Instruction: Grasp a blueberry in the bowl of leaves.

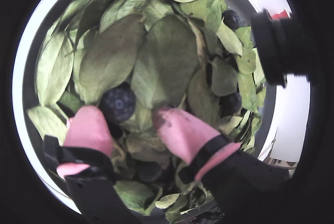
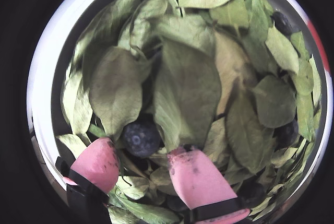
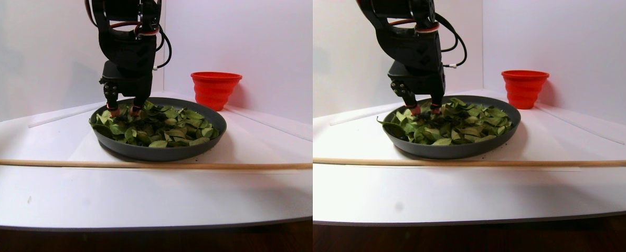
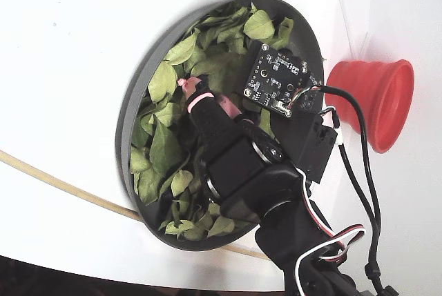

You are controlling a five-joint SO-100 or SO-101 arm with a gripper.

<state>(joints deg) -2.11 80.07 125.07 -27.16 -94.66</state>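
While the arm (image 3: 129, 47) points straight down, its gripper (image 1: 128, 122) dips into the leaves (image 1: 162, 62).
Pink fingers (image 2: 195, 177) are open around a blueberry (image 2: 140, 137), holding nothing, at the bowl's (image 3: 155, 152) left side in the stereo pair view.

Lab-style test bench, bare white table (image 3: 134, 199), plain white walls (image 3: 250, 42), wooden rod (image 3: 134, 164) laid across it
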